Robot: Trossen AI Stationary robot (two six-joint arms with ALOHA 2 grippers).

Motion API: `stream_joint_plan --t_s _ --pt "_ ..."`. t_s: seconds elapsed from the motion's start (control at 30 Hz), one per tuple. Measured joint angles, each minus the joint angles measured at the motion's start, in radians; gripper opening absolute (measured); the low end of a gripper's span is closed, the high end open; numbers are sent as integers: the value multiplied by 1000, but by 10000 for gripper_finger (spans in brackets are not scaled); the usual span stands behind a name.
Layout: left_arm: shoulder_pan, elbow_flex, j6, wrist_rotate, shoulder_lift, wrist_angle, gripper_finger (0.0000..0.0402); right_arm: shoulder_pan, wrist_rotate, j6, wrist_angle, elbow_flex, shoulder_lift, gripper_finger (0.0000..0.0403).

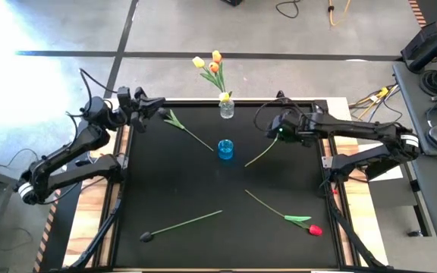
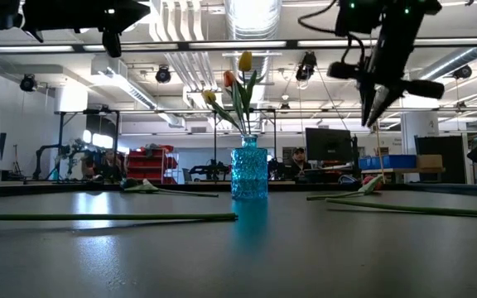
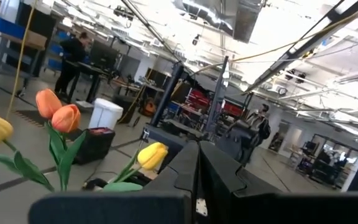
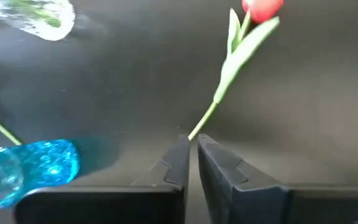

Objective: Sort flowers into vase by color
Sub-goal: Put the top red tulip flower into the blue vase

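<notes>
A long green stem (image 2: 106, 218) lies flat across the table (image 1: 165, 189) near its front edge, closest to the low camera; its head (image 1: 146, 236) at the front left corner looks dark, and its colour I cannot tell. Near the front right corner lies a red tulip (image 1: 314, 229), its stem pointing toward the middle of the table. The blue vase (image 1: 226, 149) stands near the centre and has no flowers in it. The clear vase (image 1: 226, 109) stands at the middle of the back edge and holds yellow and orange tulips (image 1: 212, 65). One more flower (image 1: 182, 126) lies near the back left corner, and its head is hidden or too dark to tell. Another stem (image 1: 260, 155) lies just right of the blue vase.

The left gripper (image 1: 155, 108) hangs above the back left corner with its jaws fully closed and holding nothing. The right gripper (image 1: 273, 129) is above the back right part of the table, over the upper end of that stem. Its jaws are almost closed, with only a thin gap, and no flower is between them.
</notes>
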Motion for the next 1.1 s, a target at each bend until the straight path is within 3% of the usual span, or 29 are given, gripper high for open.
stream_joint_plan --t_s 0.3,0.47,0.77,1.1 --pt "2 -2 39 0 -14 -43 0 -30 2 130 63 -69 95 156" --pt "8 -2 43 0 -15 -68 0 -80 -7 104 138 -67 208 181" --pt "27 -2 44 0 -35 -116 0 -187 -47 -14 174 -9 421 142" --pt "29 -2 59 0 -116 -220 0 -236 -40 -112 218 16 497 35"
